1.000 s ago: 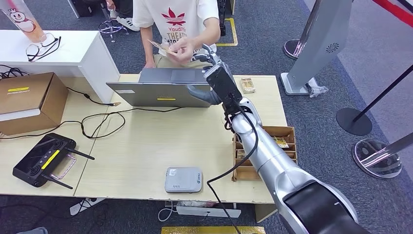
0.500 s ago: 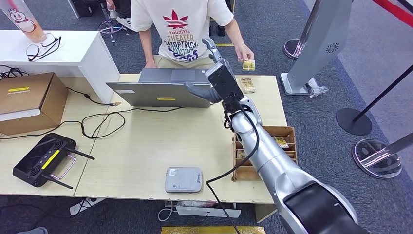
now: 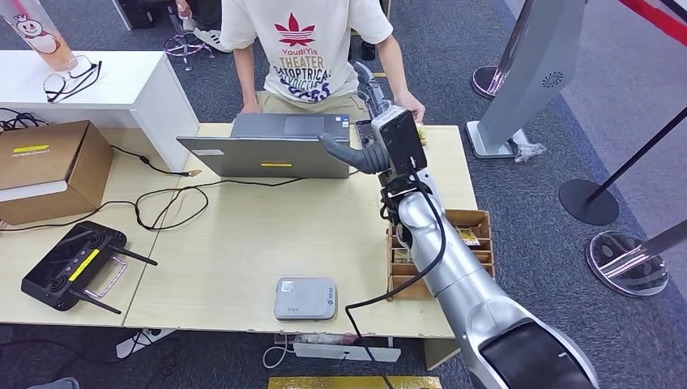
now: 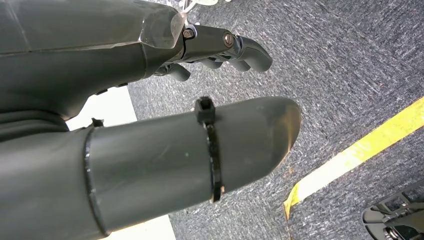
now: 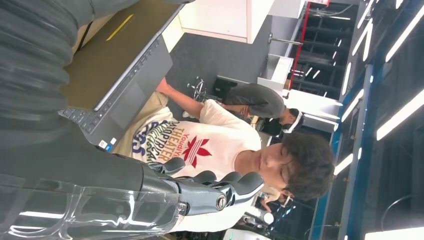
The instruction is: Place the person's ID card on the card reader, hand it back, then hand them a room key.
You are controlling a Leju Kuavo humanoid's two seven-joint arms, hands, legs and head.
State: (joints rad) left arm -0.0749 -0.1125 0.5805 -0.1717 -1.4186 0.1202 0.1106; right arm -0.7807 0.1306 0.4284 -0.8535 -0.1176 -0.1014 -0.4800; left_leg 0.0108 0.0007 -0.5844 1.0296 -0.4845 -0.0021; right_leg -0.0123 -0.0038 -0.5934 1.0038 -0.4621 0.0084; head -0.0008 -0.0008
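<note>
- The right hand (image 3: 374, 121) is stretched out over the far edge of the worktop (image 3: 243, 251), beside the open laptop (image 3: 267, 146), its fingers (image 5: 220, 190) spread and holding nothing in the right wrist view.
- The person's hand (image 3: 407, 105) sits at the far edge of the worktop just behind the right hand; a yellowish card shows under its fingers, just to the right of the robot's wrist block.
- A person in a white printed T-shirt (image 3: 304, 49) stands across the worktop; the head view cuts them off at the shoulders.
- The card reader (image 3: 305, 298), a small grey box, lies near the front edge of the worktop with nothing on top of it.
- A wooden tray (image 3: 474, 235) of compartments sits at the worktop's right edge, mostly covered by the silver forearm; two yellowish cards show in it, their print too small to read.
- The left hand (image 4: 210, 50) hangs over grey carpet (image 4: 350, 75) with a yellow floor stripe (image 4: 360, 155), fingers loosely curved and apart, gripping nothing.
- A black controller (image 3: 74, 266) with antennas and a cardboard box (image 3: 49, 166) lie at the left of the worktop.
</note>
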